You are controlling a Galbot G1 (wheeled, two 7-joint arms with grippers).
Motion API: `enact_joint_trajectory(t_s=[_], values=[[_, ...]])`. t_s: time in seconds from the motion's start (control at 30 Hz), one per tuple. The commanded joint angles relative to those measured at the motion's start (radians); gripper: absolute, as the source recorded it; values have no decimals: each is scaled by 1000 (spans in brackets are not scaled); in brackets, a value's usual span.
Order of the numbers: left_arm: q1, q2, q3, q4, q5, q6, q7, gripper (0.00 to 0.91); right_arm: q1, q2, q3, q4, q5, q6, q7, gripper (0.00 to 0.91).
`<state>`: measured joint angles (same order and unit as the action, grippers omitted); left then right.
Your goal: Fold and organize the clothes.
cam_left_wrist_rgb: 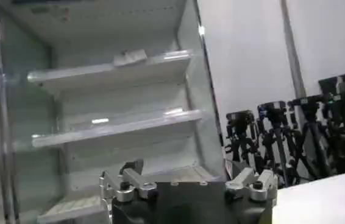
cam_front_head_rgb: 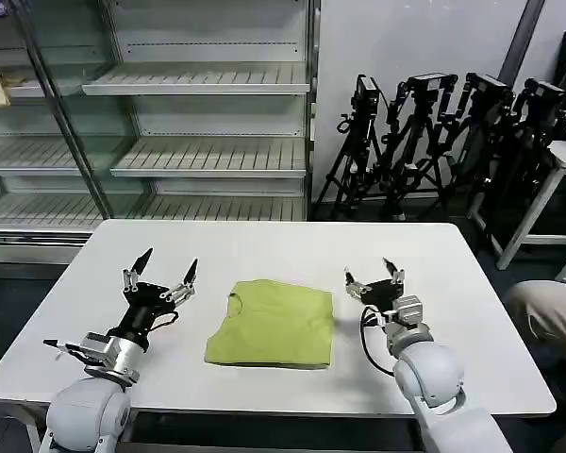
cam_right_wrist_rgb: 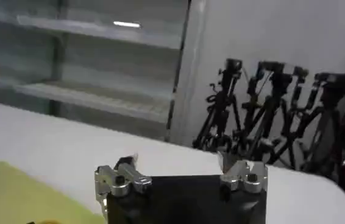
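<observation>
At nine o'clock from the table's middle, in the head view, the left gripper [cam_front_head_rgb: 166, 263] hovers over the white table [cam_front_head_rgb: 264, 247], its two dark pointed fingers spread wide apart and holding nothing. Its arm runs back toward seven o'clock, ending in a grey rounded shoulder at the lower edge. From the left wrist view the same gripper [cam_left_wrist_rgb: 188, 182] is seen from behind its black body, with the glass-fronted shelving unit [cam_left_wrist_rgb: 111, 115] beyond it.

At the table's centre lies the lime yellow-green T-shirt [cam_front_head_rgb: 274, 324], folded into a compact rectangle, flat on the surface, its neckline showing at the edge nearest the left gripper. It sits between the two grippers and touches neither. No print shows on the upward face.

At three o'clock from the shirt, the right gripper [cam_front_head_rgb: 374, 274] is raised just beside the garment, its fingers parted and empty, a black cable looping beneath its wrist. In the right wrist view this gripper [cam_right_wrist_rgb: 178, 173] points across the bare table toward a row of black camera tripods [cam_right_wrist_rgb: 270, 109], and a corner of the T-shirt [cam_right_wrist_rgb: 20, 195] shows beside it.

Beyond the table, at twelve o'clock, stands the shelving unit [cam_front_head_rgb: 198, 123]; the tripods [cam_front_head_rgb: 434, 142] cluster at about two o'clock.
</observation>
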<state>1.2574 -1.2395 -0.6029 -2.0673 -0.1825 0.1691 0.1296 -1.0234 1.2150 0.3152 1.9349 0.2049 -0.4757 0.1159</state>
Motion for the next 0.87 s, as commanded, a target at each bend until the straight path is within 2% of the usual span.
enact_joint_trajectory(t_s=[0.03,0.33,0.67,0.87], values=[[-24,17,-15,113,55,-100,76,907,-19,-35,89,77,-32,33,23,907],[-17,23,-40,120,71,-101,142,907,-41,-36,126,58,-47,156,1,907],[-29,-1,-55,105,75,-124,149,907,-54,-56,135,56,-89,174,3,907],[-23,-9,-57,97,105,-181,119,907,-62,-56,133,53,-111,189,-2,907]])
